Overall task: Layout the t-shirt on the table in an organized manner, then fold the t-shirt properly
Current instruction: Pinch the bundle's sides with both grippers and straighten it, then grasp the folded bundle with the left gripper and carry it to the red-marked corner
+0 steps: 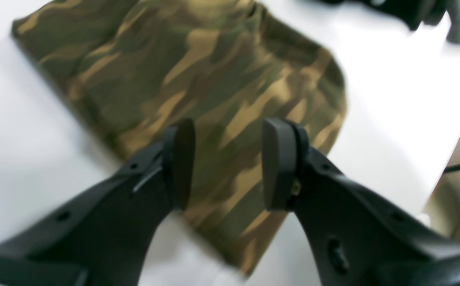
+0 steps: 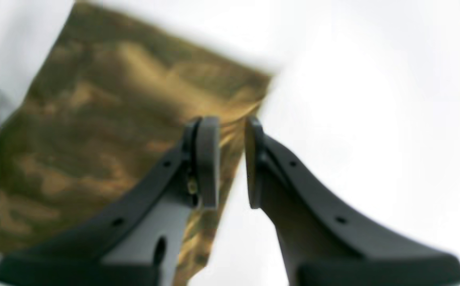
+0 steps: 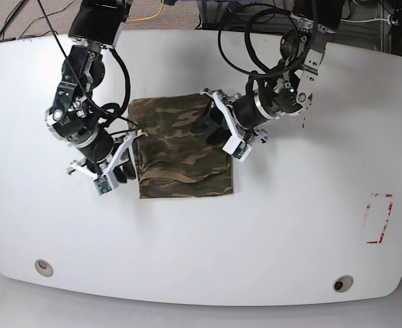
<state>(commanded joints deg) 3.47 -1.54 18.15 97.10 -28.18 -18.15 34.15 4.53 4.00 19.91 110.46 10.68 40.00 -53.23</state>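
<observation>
Foreground: white glossy tabletop [image 3: 283, 239], two round grommets. Mid-frame, left of center: folded green-brown camouflage t-shirt [image 3: 184, 147]. Black left gripper [image 1: 229, 165], upper center, fingers parted; black right gripper [image 2: 231, 163], left, fingers slightly parted.

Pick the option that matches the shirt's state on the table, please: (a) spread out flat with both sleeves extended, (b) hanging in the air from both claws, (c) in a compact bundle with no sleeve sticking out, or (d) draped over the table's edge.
(c): the base view shows the shirt lying as a compact bundle on the table, no sleeve sticking out.
</observation>
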